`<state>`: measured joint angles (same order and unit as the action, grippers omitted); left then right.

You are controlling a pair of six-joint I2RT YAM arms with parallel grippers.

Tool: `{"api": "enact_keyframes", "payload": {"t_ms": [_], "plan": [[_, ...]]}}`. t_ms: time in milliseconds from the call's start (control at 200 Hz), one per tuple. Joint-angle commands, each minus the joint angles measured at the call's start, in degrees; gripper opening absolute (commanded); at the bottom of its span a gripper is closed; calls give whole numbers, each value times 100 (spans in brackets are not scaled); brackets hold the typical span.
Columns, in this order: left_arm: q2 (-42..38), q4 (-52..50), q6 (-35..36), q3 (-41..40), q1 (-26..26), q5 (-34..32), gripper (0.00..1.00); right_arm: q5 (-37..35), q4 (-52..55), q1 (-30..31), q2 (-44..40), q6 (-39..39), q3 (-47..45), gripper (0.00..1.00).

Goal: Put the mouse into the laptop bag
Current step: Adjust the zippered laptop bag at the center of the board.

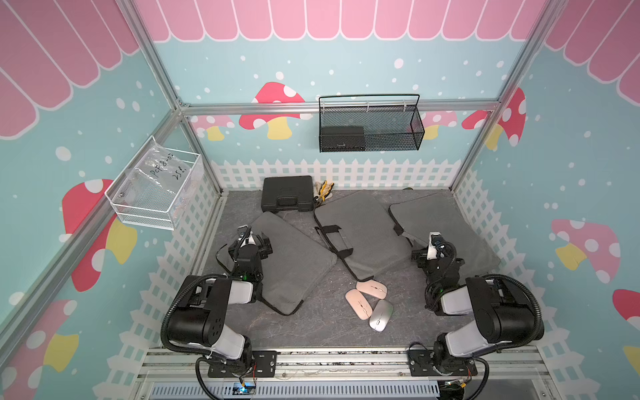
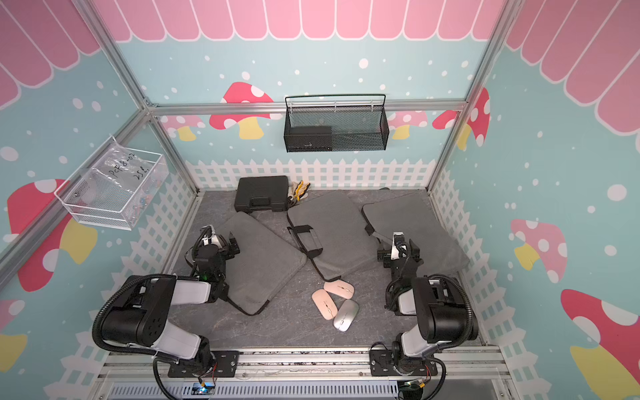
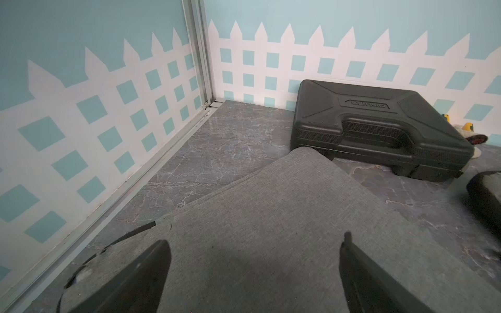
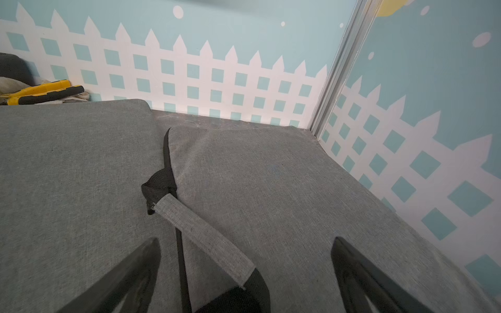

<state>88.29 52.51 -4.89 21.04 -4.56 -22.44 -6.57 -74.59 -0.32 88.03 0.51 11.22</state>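
The left arm hides the 8 o'clock edge of the left bag (image 1: 294, 263), and the right arm hides the 7 o'clock corner of the right bag (image 1: 446, 221). No bag's opening can be made out in any view. The 6 o'clock corner of the middle bag (image 1: 363, 232) meets the far pink mouse (image 1: 372, 288); I cannot tell whether they touch or overlap.

Three mice lie clustered on the floor (image 1: 311, 329), at about 5 o'clock from its middle, between the arms and outside every bag. The far pink mouse has its long axis running roughly 9 to 3. The near pink mouse (image 1: 359, 303) runs 11 to 5, and the silver mouse (image 1: 381, 315) runs 1 to 7. Which end is the front is too small to tell.

The left gripper (image 3: 254, 241) is spread wide over the left bag, holding nothing, with the case (image 3: 379, 127) at its 1 o'clock. The right gripper (image 4: 245, 241) is also spread wide and empty, with the right bag's handle (image 4: 203, 233) lying between its fingers (image 4: 141, 268). Contact with the fabric is unclear.
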Motion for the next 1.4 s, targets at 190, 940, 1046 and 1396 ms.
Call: {"api": "enact_keyframes", "payload": {"t_ms": [190, 940, 1046, 1396], "plan": [[11, 27, 111, 67, 26, 64, 99, -29, -164, 40, -45, 9, 8, 100], [13, 39, 109, 59, 25, 64, 99, -27, -165, 40, -45, 9, 3, 100], [5, 40, 111, 58, 25, 56, 99, -29, -166, 40, -47, 10, -3, 100], [-1356, 188, 666, -500, -668, -890, 99, -759, 2394, 137, -1848, 1007, 447, 100]]}}
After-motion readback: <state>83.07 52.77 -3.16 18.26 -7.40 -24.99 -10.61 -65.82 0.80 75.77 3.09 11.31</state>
